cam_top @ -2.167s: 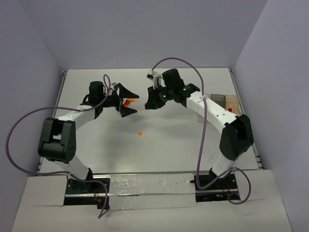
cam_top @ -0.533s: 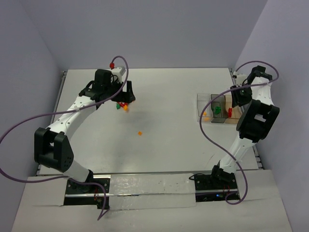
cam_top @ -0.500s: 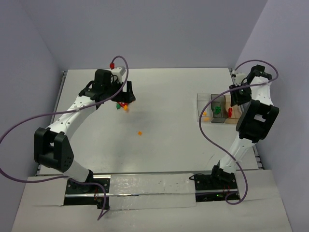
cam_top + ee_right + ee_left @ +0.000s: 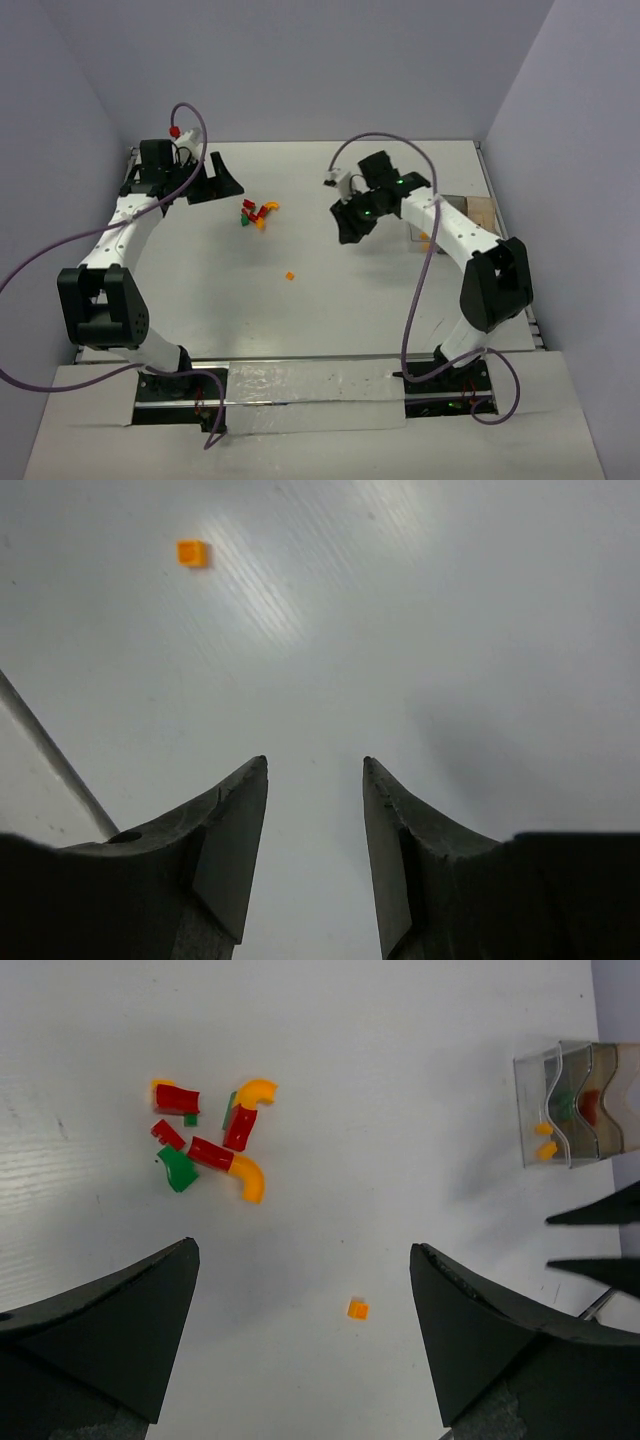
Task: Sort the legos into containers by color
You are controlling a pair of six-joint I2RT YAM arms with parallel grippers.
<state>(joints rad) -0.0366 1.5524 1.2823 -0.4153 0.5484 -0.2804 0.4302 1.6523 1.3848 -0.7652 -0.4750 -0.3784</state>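
Several red, green and orange-yellow legos (image 4: 255,213) lie in a loose pile at the far left-centre of the table, also seen by the left wrist as legos (image 4: 210,1138). One small orange lego (image 4: 290,275) lies apart, nearer the middle; both wrist cameras catch this orange lego (image 4: 357,1309) (image 4: 191,552). The containers (image 4: 580,1105) stand at the right edge, with orange, green and red pieces inside; in the top view the right arm partly covers the containers (image 4: 478,210). My left gripper (image 4: 222,180) (image 4: 303,1250) hangs open and empty, left of the pile. My right gripper (image 4: 348,228) (image 4: 315,762) is open and empty over bare table.
The white table (image 4: 330,300) is walled by pale partitions at the back and sides. Purple cables loop off both arms. The right gripper's fingertips (image 4: 600,1245) poke into the left wrist view at its right edge.
The left gripper has pulled back to the left, off the pile. The right arm has swung from over the containers to the middle of the table.
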